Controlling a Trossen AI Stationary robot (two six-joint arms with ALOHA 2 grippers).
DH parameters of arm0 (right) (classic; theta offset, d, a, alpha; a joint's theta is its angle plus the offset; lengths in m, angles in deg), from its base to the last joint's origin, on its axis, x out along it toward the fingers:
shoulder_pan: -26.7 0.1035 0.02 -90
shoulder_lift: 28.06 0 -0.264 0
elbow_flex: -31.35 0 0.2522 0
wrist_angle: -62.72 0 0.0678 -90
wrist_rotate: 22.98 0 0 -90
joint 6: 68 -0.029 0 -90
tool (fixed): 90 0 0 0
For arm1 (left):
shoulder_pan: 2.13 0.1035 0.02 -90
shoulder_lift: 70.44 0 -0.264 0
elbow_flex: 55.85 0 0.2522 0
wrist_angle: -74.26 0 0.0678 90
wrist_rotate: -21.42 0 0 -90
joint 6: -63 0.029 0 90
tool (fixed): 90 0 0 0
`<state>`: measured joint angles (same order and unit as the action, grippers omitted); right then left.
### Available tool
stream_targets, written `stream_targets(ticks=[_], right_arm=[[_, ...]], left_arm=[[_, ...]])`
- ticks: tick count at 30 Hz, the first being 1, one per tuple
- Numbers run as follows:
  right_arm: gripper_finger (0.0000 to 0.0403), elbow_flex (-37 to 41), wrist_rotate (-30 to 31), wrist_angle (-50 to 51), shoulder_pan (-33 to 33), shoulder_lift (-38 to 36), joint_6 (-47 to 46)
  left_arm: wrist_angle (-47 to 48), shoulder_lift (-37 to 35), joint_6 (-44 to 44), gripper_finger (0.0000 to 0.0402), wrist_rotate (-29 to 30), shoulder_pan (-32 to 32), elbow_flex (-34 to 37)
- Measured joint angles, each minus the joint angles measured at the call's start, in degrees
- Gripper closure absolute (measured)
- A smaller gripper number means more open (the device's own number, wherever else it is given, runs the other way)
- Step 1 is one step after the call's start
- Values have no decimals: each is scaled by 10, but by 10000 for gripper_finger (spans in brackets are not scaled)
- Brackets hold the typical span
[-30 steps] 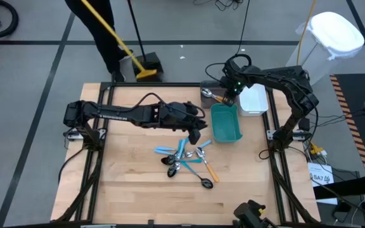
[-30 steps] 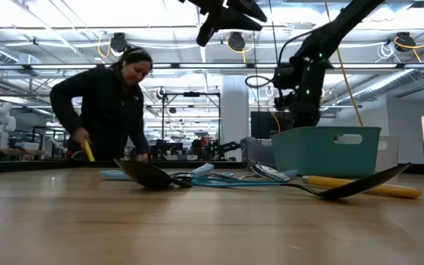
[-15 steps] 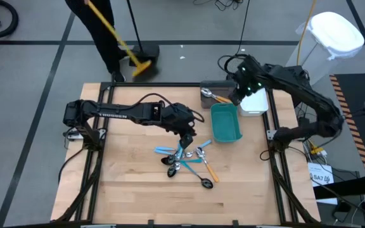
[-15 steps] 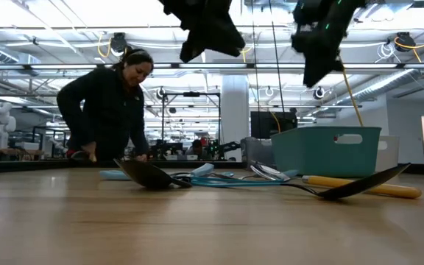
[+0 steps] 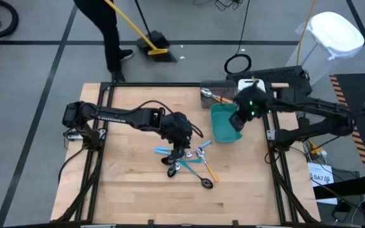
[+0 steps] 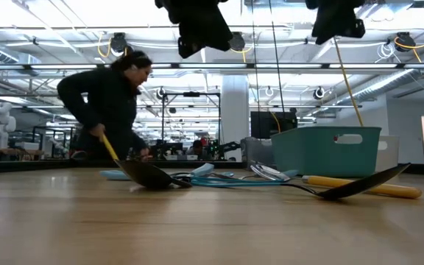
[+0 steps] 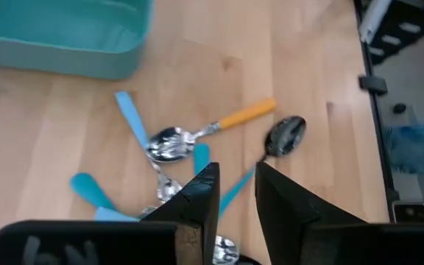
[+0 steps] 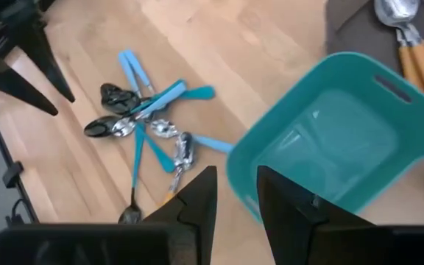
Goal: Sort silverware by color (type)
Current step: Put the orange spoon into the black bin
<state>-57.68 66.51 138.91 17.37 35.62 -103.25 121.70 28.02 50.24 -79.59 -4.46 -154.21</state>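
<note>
The left gripper (image 5: 181,150), fingers a narrow gap apart and empty, hangs over the silverware (image 5: 187,161), a tangled heap on the wooden table (image 5: 125,183). The right gripper (image 5: 236,122), likewise slightly parted and empty, hovers above the smooth teal bin (image 5: 221,130), which holds nothing. Two orange-handled spoons (image 8: 407,44) lie in the gray bin (image 5: 210,87)

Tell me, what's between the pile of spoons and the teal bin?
Nothing. In the high view, bare wooden table separates the silverware pile from the teal bin. The left gripper hangs above the pile.
</note>
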Motion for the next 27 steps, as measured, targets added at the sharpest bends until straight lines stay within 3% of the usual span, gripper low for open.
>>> stream_targets(ticks=[8, 13, 20, 27], right_arm=[[310, 0, 77, -19, 145, 34, -59], [310, 0, 95, -29, 206, 76, -52], [310, 0, 94, -35, 246, 162, -14], [304, 0, 75, -59, 247, 248, -80]], left_arm=[[40, 8, -44, 241, 63, -41, 0], [47, 16, -40, 232, 70, -55, 0], [41, 15, -62, 231, 95, -66, 0], [42, 15, -75, 231, 97, -67, 0]])
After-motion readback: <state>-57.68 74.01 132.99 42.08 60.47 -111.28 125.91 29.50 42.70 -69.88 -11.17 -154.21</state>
